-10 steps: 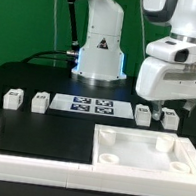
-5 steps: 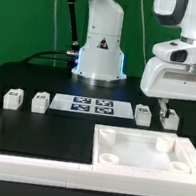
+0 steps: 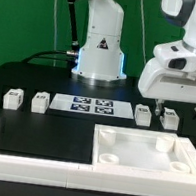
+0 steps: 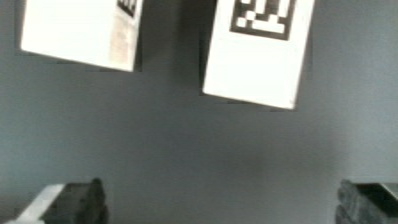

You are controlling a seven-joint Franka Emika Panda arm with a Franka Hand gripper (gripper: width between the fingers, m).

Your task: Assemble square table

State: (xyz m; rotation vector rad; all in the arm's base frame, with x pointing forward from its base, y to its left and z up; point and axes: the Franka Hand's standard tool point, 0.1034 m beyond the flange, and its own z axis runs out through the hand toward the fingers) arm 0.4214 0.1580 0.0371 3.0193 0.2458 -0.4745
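Lying at the exterior view's lower right, the square tabletop slab point(image 3: 144, 153) is left untouched. The gripper point(image 3: 172, 104) is held wide open above two right legs point(image 3: 142, 114). Two left legs point(image 3: 40, 101) are set to the left of the marker board point(image 3: 90, 107).

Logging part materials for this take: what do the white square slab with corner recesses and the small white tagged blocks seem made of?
The white square slab with rounded corner recesses: probably moulded plastic, matte; uniform white with soft rounded edges and no grain. The small white block legs: likely the same matte plastic; their black-and-white tags look like flat printed labels, perhaps paper.
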